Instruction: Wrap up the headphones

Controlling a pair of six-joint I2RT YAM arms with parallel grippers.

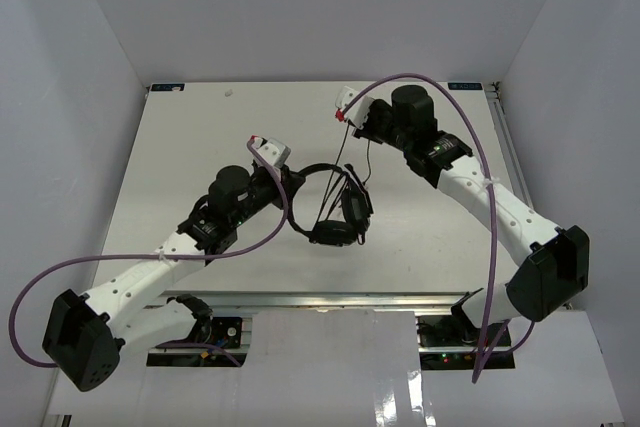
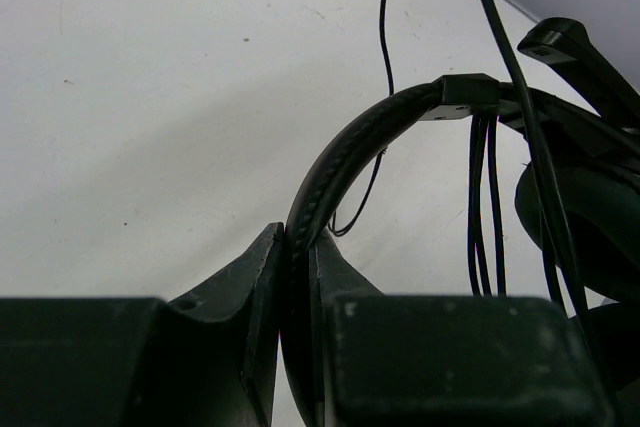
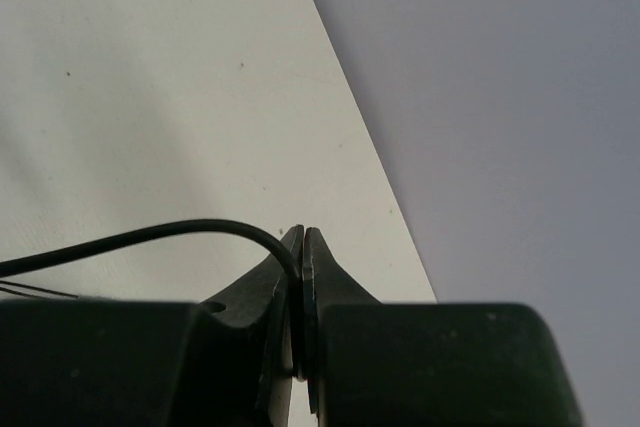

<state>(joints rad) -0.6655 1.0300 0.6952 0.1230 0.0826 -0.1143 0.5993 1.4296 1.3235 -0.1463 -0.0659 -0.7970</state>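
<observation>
The black headphones [image 1: 335,209] hang over the table's middle, headband arching left, earcups to the right. My left gripper [image 1: 290,179] is shut on the padded headband [image 2: 345,152]. In the left wrist view several strands of thin black cable [image 2: 483,197] hang across the headband by an earcup [image 2: 585,217]. My right gripper [image 1: 358,119] is shut on the thin cable [image 3: 150,236], held up over the far side of the table, just right of centre. The cable [image 1: 368,162] runs from it down to the headphones. A small pink-red plug tip [image 1: 341,115] shows by the right gripper.
The white table [image 1: 200,147] is walled by white panels on three sides. Thick purple arm cables [image 1: 480,137] loop over both arms. The table's far edge [image 3: 370,157] runs close beside the right gripper.
</observation>
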